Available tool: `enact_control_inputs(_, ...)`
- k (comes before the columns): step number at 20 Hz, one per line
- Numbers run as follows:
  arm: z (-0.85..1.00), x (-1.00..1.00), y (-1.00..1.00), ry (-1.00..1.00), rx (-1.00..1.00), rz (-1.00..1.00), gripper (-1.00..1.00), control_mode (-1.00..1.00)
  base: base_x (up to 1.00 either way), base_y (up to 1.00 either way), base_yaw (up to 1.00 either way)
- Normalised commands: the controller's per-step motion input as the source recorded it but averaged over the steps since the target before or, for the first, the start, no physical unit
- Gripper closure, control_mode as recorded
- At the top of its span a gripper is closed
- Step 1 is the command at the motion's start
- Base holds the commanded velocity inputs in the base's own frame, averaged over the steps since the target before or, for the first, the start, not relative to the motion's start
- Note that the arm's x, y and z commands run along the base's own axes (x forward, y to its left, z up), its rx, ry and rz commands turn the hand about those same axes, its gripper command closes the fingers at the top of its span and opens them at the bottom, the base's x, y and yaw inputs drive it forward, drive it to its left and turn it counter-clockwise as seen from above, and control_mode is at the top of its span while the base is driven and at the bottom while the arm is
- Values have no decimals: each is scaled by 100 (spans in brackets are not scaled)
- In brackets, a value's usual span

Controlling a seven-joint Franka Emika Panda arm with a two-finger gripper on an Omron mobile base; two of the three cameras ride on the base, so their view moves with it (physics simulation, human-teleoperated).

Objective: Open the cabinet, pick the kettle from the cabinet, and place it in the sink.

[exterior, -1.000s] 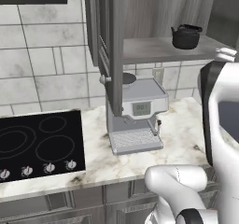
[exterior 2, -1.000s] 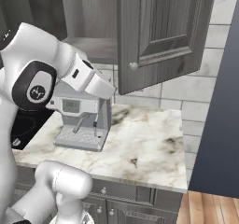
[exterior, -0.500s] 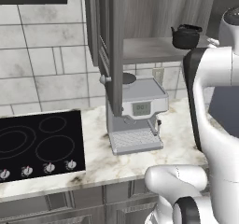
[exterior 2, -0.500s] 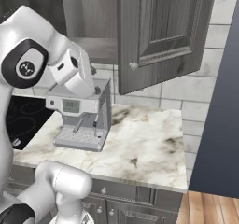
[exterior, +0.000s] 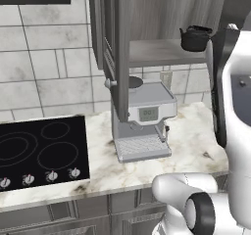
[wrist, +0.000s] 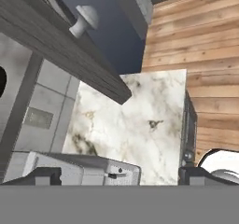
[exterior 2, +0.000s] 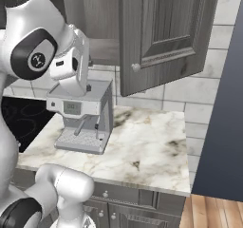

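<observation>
Wood-grain cabinet, marble ctr.

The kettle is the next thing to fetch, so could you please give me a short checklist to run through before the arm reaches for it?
1. Cabinet doors swung open: ok.
2. Kettle upright on the inner shelf, nothing in front of it: ok.
3. Gripper open and holding nothing: ok.
4. Gripper lined up with the kettle: not ok; the hand view looks at the countertop.
5. Clearance above the coffee machine: cannot tell.
</observation>
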Motion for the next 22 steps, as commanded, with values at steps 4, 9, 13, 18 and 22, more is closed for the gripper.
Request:
enact_control_inputs(4, -4, 22, 4, -32, 4, -16, -100, -100, 0, 0, 0)
enact_control_inputs(9, -6, 34, 7, -23, 0, -26, -100, -100, 0, 0, 0)
enact_control_inputs(13, 0, 34, 1, -16, 0, -22, -100, -100, 0, 0, 0)
enact_control_inputs(18, 0, 31, -1, -20, 0, -13, -100, -100, 0, 0, 0)
enact_control_inputs(22, -2, 30, -5, -19, 0, -12, -100, -100, 0, 0, 0)
